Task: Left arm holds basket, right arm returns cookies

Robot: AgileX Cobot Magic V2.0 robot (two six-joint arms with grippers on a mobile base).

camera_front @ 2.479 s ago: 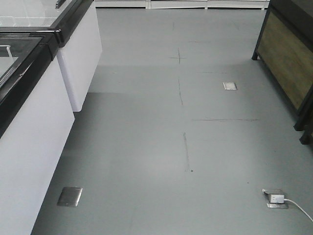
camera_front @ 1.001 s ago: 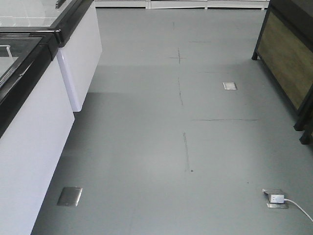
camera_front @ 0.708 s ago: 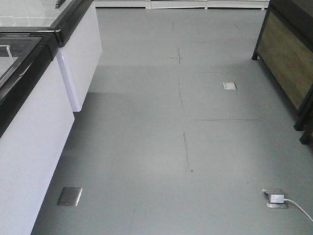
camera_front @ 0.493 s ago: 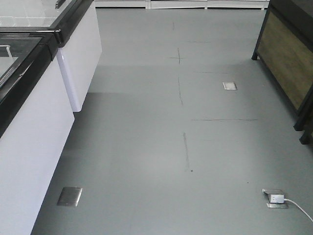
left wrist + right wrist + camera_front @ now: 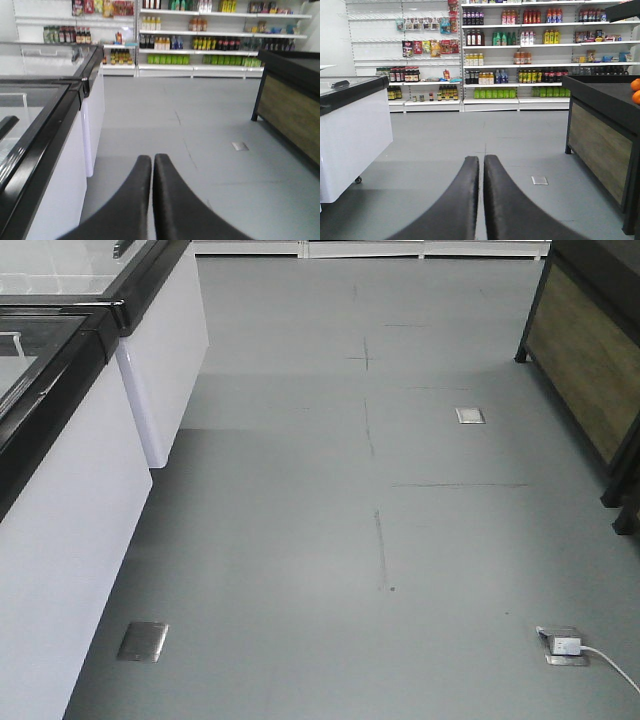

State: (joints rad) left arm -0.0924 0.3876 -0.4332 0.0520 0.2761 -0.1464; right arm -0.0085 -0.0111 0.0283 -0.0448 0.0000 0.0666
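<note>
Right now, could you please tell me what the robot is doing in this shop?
Nothing is being handled at this moment. The left gripper and the right gripper are both shut and empty, pointing along an aisle toward stocked shelves. A white freezer stands on the left and a dark counter on the right. No basket or cookies appear in any view.

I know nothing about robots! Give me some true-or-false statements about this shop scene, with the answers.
The left gripper is wide open. False: it is shut, holding nothing.
The right gripper is shut. True.
Orange fruit lies on the dark counter. True.
A white cable runs to a floor socket. True.
The back shelves are bare. False: those shelves hold bottles.
</note>
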